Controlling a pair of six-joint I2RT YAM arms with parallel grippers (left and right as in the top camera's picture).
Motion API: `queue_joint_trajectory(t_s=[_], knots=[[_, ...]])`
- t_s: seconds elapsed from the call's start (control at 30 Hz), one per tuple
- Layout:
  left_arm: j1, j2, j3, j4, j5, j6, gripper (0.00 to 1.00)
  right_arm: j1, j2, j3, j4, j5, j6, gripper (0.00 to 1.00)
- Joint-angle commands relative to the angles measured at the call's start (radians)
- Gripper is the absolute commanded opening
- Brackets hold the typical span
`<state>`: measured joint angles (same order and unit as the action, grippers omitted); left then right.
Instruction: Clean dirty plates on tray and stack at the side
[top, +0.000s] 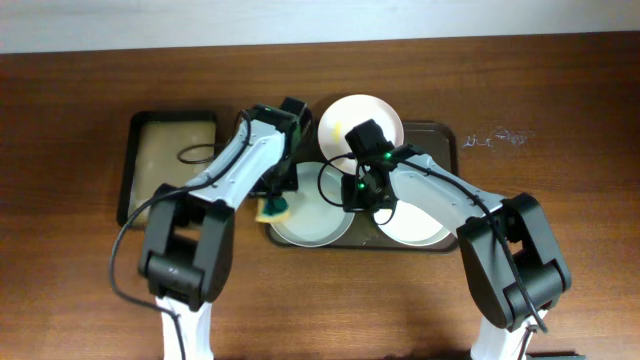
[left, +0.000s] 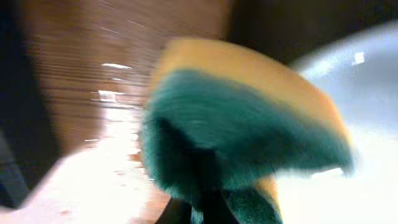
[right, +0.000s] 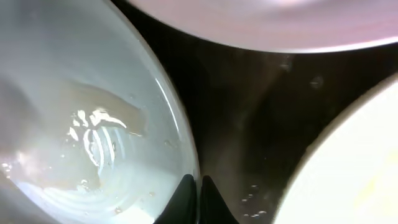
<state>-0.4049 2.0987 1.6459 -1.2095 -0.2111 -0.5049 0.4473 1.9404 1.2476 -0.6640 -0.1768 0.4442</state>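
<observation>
Brown wooden counter: we find all three plates (top: 350, 125) on the tray (top: 445, 145), none stacked aside. We note the left hand (top: 275, 197) clamped on a sponge (left: 249, 124) at the left plate (top: 312, 225). The right hand (right: 198, 193), nearly closed, pinches its rim. We judge cleaning under way.

Surface (top: 90, 300): brown wood grain, semi-gloss, throws glare in the left wrist view. Upper plate (top: 380, 112), lower-left plate (top: 310, 226), lower-right plate (top: 420, 230): white, smooth, glossy. The lower-left plate shows sharp highlights and a faint smeary film in the right wrist view. Tray (top: 447, 135): dark, smooth, low sheen, a few specks. Sponge (left: 249, 118): yellow foam, rough green scouring face. Small tray (top: 135, 170), left of frame: black matt rim, dull tan inside. Right pincer (right: 196, 186) tips: black, matt.
</observation>
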Motion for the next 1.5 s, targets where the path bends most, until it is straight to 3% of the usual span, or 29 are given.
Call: queue_joint_trajectory(t_s=[0.0,0.13,0.27,0.43,0.57,0.77,0.9,1.1,1.37,1.47], knots=[[0.059,-0.186,0.031,0.002,-0.056,-0.052,0.00,-0.009,-0.019,0.019,-0.021,0.056,-0.022,0.04],[0.171,-0.355,0.031,0.000,0.103,-0.047,0.00,-0.008,-0.126,0.156,-0.156,0.114,-0.127,0.04],[0.293,-0.395,0.031,-0.043,0.107,-0.047,0.00,0.052,-0.170,0.346,-0.345,0.409,-0.168,0.04],[0.411,-0.395,0.031,-0.082,0.115,-0.048,0.00,0.181,-0.170,0.462,-0.429,0.780,-0.187,0.04],[0.470,-0.395,0.031,-0.094,0.120,-0.048,0.00,0.241,-0.170,0.462,-0.415,0.960,-0.218,0.04],[0.479,-0.395,0.031,-0.091,0.129,-0.048,0.00,0.286,-0.170,0.462,-0.278,1.001,-0.664,0.04],[0.479,-0.395,0.031,-0.086,0.129,-0.048,0.00,0.318,-0.170,0.462,-0.223,1.021,-0.815,0.04],[0.479,-0.394,0.031,-0.084,0.129,-0.048,0.00,0.401,-0.170,0.462,-0.070,1.304,-1.033,0.04],[0.479,-0.394,0.031,-0.083,0.129,-0.048,0.00,0.443,-0.170,0.462,-0.068,1.310,-1.038,0.04],[0.479,-0.395,0.031,-0.084,0.128,-0.048,0.00,0.419,-0.169,0.458,-0.062,1.218,-0.912,0.04]])
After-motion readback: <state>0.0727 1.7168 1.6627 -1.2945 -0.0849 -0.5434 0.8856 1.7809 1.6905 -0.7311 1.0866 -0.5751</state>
